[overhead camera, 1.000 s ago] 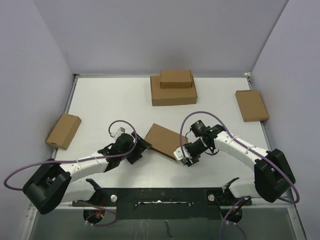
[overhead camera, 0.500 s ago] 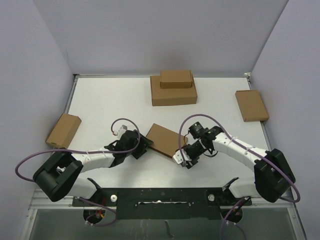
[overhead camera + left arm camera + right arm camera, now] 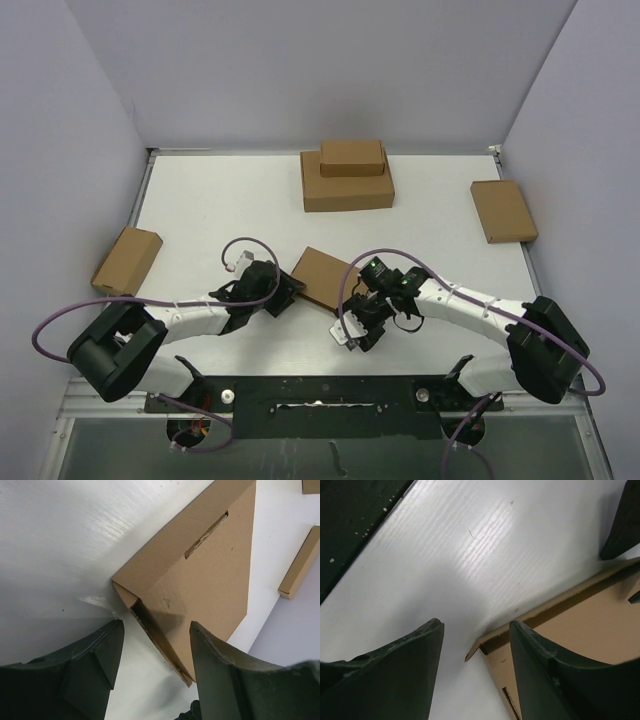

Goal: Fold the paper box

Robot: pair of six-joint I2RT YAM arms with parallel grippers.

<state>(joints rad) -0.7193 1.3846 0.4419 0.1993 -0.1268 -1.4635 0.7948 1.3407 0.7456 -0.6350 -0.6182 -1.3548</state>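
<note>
The paper box (image 3: 320, 277) lay flat on the white counter (image 3: 200, 210), between the two arms. We saw the left tool (image 3: 156, 626) spread open, one corner of the box between its fingers, gripping nothing. The right tool (image 3: 476, 625) was likewise open and empty at the opposite corner. Other cardboard boxes (image 3: 347, 180) sat well apart toward the back.
</note>
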